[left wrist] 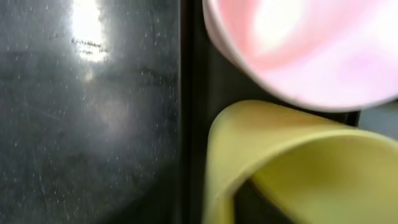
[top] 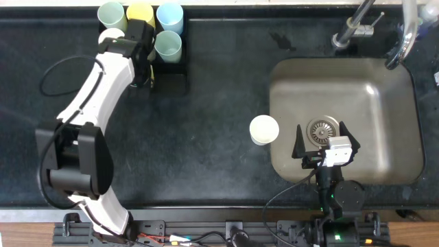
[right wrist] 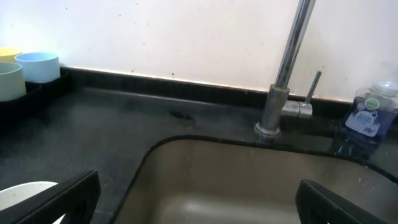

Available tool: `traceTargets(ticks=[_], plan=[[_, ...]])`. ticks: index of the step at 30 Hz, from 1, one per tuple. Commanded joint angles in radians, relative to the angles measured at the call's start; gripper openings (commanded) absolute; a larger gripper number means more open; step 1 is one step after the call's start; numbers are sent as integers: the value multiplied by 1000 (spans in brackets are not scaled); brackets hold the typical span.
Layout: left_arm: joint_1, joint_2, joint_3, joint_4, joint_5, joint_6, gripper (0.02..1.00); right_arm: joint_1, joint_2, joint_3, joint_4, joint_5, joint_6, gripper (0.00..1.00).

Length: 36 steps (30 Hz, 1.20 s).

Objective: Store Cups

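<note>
Pale green cup [top: 111, 14], yellow cup [top: 140, 12], light blue cup [top: 169, 15], aqua cup [top: 168, 44], cream cup [top: 264, 129], pink cup [left wrist: 305, 50]. Bench [top: 206, 123] black, faint pale speckle. Sink [top: 384, 89] dull grey metal. Left arm [top: 103, 82] white, black joints. Bottle [right wrist: 372, 112] blue.

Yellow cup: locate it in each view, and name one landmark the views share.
Top view: yellow cup upper left, between a green cup and a blue cup.
Left wrist view: lower right, close up, below a pink cup.
Right wrist view: far left edge, beside the blue cup.
Shared landmark: the black tray holding the cups.
</note>
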Motion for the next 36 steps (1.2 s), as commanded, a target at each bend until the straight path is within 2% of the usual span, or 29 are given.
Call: traceTargets(ticks=[1,3,4,7,10,13,14,16,18,20,21,31,36], plan=[[14,-18,-8,1,7,-27,875,6,-9,-13,5,11,4,993],[14,-18,-8,8,17,-27,985,6,-9,-13,5,11,4,998],[14,-23,-8,15,17,-26,1000,6,-9,-13,5,11,4,996],[14,-67,-8,44,2,-26,1000,6,-9,-13,5,11,4,996],[12,-174,-9,79,-57,-5,1000,6,-9,-13,5,11,4,993],[7,-313,-21,187,-146,165,1000,6,-9,-13,5,11,4,993],[6,-365,-35,264,-175,276,1000,6,-9,-13,5,11,4,996],[6,-469,-84,510,-181,662,1000,6,-9,-13,5,11,4,996],[6,-554,-158,776,-95,1058,1000,6,-9,-13,5,11,4,996],[6,-627,-238,941,-8,1307,1000,6,-9,-13,5,11,4,998],[10,-663,-282,982,12,1372,1000,6,-9,-13,5,11,4,996],[36,-901,-642,1004,48,1542,998,6,-9,-13,5,11,4,996],[36,-1066,-853,1129,48,1604,1000,6,-9,-13,5,11,4,993]])
